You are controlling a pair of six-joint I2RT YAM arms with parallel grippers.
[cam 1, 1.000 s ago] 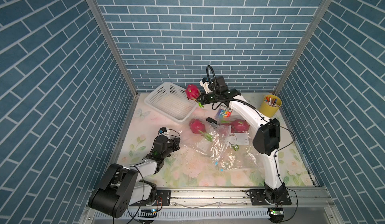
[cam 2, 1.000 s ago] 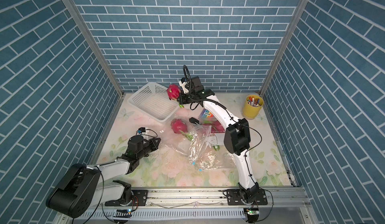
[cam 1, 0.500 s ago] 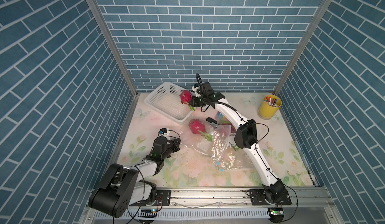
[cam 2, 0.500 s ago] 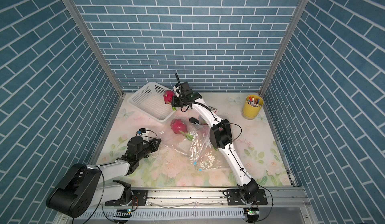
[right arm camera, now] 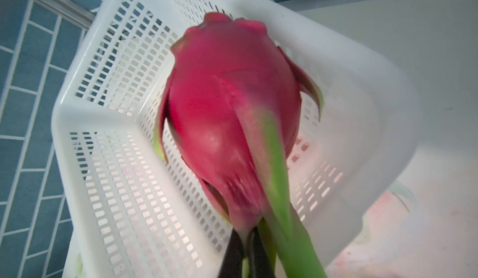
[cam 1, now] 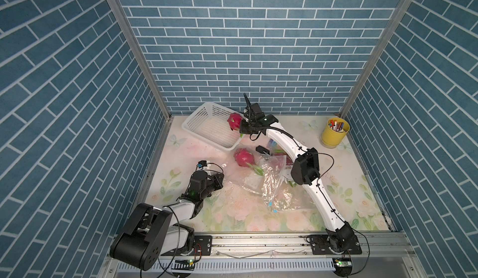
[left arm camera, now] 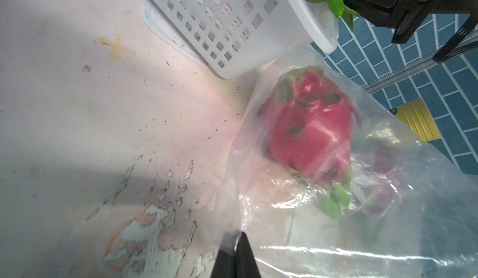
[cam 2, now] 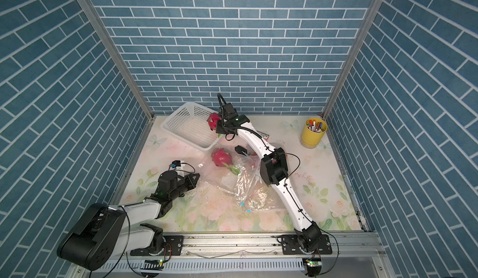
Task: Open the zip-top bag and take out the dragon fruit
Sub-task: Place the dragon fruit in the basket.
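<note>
Zip-top bag (cam 1: 271, 186): clear thin film, crumpled flat on the flowered table mat (cam 1: 336, 204); nearest item. Limp and slick, and likely to tear under a hard pull, so take it by the rim only. Left gripper (left arm camera: 237, 238): jaws closed tight, with the film's near edge apparently pinched between them, anchoring the bag.

Bagged dragon fruit (cam 1: 243, 157): magenta with green-tipped scales, lying inside the film at the bag's far end, just beside the basket's corner. A darker shape behind it in the left wrist view may be another fruit; too blurred to tell.

Held dragon fruit (right arm camera: 227, 113): out of the bag, hanging over the inside of the white basket (cam 1: 204, 110). Right gripper (right arm camera: 248, 240): jaws all but closed on the green leafy base, not round the body. Handling, as judged: dense and fairly heavy for so thin a hold. The skin is waxy and the flesh soft enough to bruise. The scale tips bend and could slip or tear, letting the fruit swing or drop. A hold across the body would be surer, if the jaws can span it.

Yellow cup (cam 1: 333, 137) of pens: far corner, well apart.
</note>
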